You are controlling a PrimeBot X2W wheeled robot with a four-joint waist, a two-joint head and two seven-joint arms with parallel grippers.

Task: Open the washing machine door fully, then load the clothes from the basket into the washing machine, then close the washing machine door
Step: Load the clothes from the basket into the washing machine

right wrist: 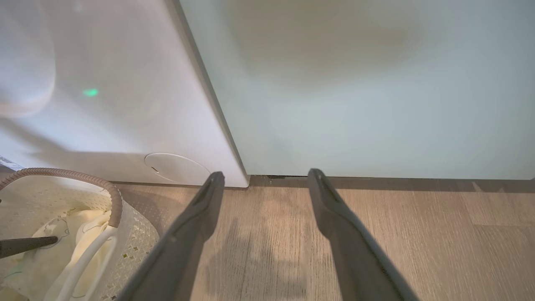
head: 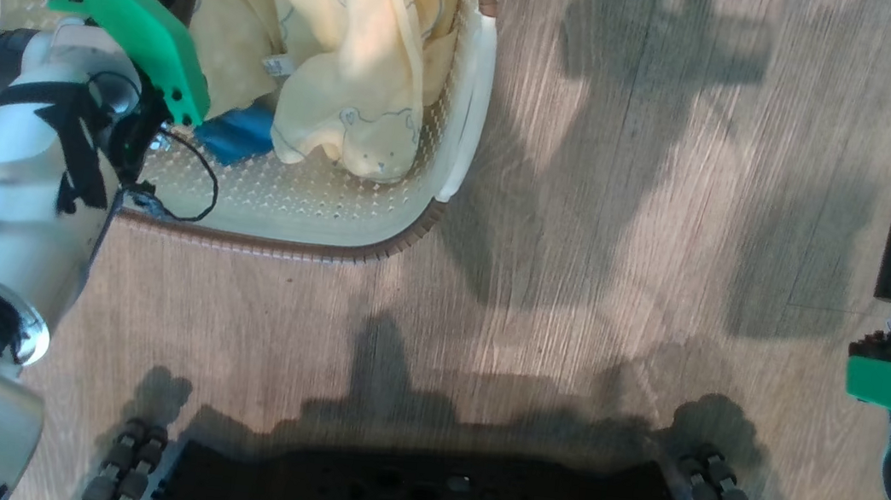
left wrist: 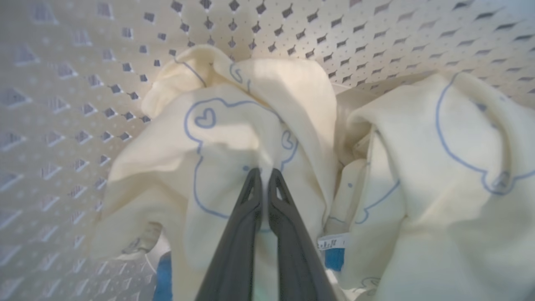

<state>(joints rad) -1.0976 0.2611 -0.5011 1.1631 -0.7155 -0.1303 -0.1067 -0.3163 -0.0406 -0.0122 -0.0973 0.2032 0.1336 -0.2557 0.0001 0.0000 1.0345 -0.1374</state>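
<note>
The big white washing machine [right wrist: 104, 104] stands in front of the right tool [right wrist: 265, 175], a bit to its left side. A pale green cabinet panel [right wrist: 376, 83] stands next to it, straight ahead of that tool and to its right. The wooden floor [head: 630, 223] lies under both tools.

The basket [head: 314, 198] sits on the floor, right under the left tool [left wrist: 262, 173] and off to the left of the right tool. It is close to the washing machine. The clothes [head: 353, 40] are in the basket, two soft yellow pieces with blue bear lines. One piece lies at the tips of the left tool and the other is just to its right.

The left tool points down into the basket. Its two fingers are almost pressed together, with a fold of the clothes pinched at the tips. The right tool hangs over the bare floor, its fingers spread wide, with nothing in them.

A small blue label [head: 241, 135] peeks out under the clothes, near the left tool.
</note>
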